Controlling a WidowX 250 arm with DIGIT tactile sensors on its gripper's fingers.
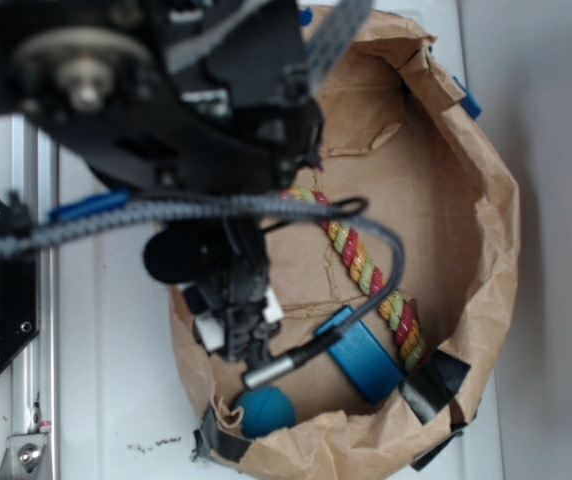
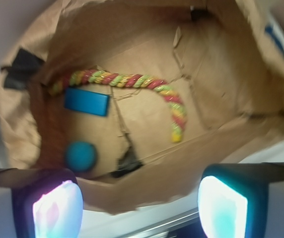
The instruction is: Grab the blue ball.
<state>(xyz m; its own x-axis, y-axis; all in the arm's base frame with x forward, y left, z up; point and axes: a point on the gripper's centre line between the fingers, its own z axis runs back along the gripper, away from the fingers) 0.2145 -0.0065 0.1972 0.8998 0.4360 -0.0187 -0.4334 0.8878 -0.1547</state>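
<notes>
The blue ball (image 1: 265,411) (image 2: 81,155) is a small teal sphere lying on the floor of a brown paper-lined tub (image 1: 486,240), close to its near wall. My gripper (image 1: 241,335) (image 2: 141,208) hangs just above the tub's left rim, up and to the left of the ball and apart from it. Its jaws stand wide open with nothing between them. In the wrist view the two glowing pads (image 2: 57,210) frame the tub's paper rim, and the ball lies just beyond the left pad.
A flat blue rectangular block (image 1: 364,356) (image 2: 86,101) lies beside the ball. A red, yellow and green rope toy (image 1: 366,275) (image 2: 132,82) curves across the tub floor. Black tape (image 1: 436,385) patches the crumpled paper wall. A metal rail (image 1: 31,300) runs along the left.
</notes>
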